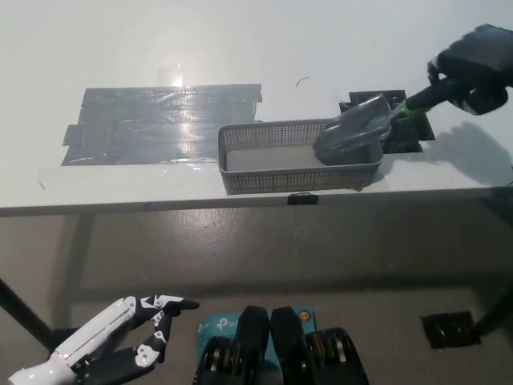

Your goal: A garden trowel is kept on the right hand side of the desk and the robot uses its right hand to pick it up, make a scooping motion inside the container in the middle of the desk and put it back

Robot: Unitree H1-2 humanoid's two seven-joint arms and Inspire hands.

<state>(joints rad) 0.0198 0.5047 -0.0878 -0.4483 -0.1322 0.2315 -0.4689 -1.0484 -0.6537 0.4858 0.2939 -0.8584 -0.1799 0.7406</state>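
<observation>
While the right hand [473, 68] is clamped round the handle of the trowel [353, 132], the blade sits down-left of it, tipped into the container [280, 178] at the end nearest the hand. For the scoop, drag the blade away from the hand at a shallow angle, clear of the mesh walls; the basket looks light and could slide. Left hand [120, 349] idles far below-left, fingers spread, empty.

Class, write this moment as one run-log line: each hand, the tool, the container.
right hand: shut on trowel | trowel: blade tipped down into right end of basket | left hand: open, idle at lower left
</observation>
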